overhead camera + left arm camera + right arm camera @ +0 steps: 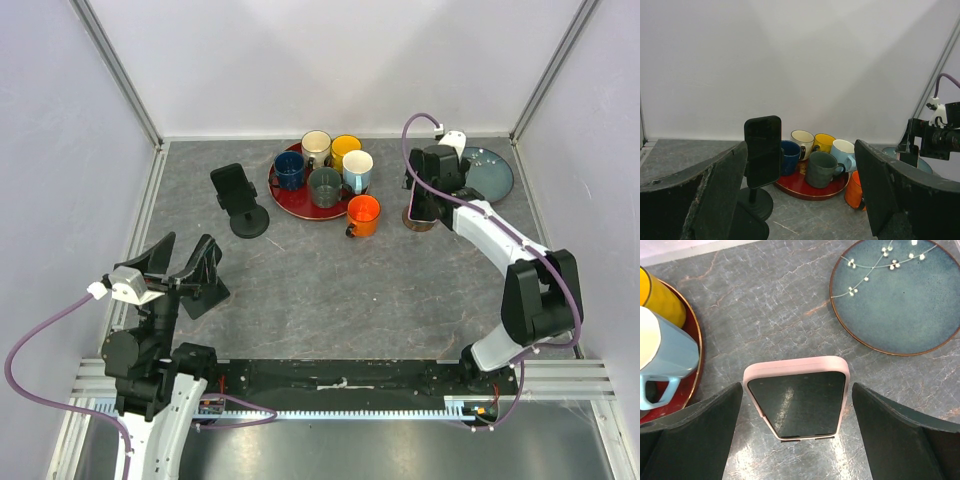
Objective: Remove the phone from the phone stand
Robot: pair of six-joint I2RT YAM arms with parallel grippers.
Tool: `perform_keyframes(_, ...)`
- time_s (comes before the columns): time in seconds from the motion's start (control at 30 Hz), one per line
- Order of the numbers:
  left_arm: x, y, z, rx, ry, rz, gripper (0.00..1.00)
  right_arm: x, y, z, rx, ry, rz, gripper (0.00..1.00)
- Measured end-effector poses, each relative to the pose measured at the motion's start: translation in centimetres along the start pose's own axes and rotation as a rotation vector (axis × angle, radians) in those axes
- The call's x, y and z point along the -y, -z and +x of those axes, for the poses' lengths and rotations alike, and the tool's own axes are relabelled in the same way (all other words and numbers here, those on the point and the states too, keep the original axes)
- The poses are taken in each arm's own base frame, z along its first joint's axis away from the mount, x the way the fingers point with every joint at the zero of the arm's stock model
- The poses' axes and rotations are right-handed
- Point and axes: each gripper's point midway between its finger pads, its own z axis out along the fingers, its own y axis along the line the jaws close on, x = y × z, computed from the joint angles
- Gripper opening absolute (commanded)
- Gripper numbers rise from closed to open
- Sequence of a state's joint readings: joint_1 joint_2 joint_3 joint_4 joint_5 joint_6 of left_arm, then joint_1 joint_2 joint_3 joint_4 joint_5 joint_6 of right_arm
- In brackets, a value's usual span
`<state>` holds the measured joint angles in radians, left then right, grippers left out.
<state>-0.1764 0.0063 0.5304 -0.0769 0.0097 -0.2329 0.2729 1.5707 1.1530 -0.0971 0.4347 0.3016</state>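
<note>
The right gripper (pixel 797 388) hangs over the pink-cased phone (pixel 797 402) with its jaws spread as wide as they go. One finger stands off each long edge of the case, and it has hold of nothing. The phone sits directly between the fingers and just below their tips, screen up and leaning back. This straddle looks like the set-up for a pinch across the phone's width, followed by a lift out of its holder. Whether the pads already brush the case I cannot tell. In the overhead view the phone leans on a small brown stand (pixel 420 224) right under the gripper. From the wrist the stand is almost wholly hidden behind the phone.

Ahead of the right finger lies a dark blue plate (pixel 895 300) painted with a pale sprig. Off the left finger is the red tray (pixel 694 335), with a light blue mug (pixel 665 360) and a yellow mug (pixel 657 297) at its edge. Both are near enough that I judge a straight upward lift the safer path.

The left gripper (pixel 180 262) is also wide open and empty, held high. Ahead of it, by its left finger, a black phone (pixel 762 150) stands on a black stand (pixel 756 200).

The table is covered in a grey, stone-veined mat (pixel 330 290). Plain white panels in aluminium framing enclose it on three sides.
</note>
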Motion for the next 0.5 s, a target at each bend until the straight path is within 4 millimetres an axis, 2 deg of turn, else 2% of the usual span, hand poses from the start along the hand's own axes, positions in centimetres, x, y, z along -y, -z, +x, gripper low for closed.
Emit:
perform_keyframes(0.2,0.0,0.0,0.0,0.000,0.000,0.000,0.94,0.1,-0.9,1.3,-0.029,0.032,0.009,0.97)
perform_keyframes(0.5,0.0,0.0,0.0,0.000,0.000,0.000,0.94,0.3,-1.2,1.5,-0.024,0.059,0.017,0.76)
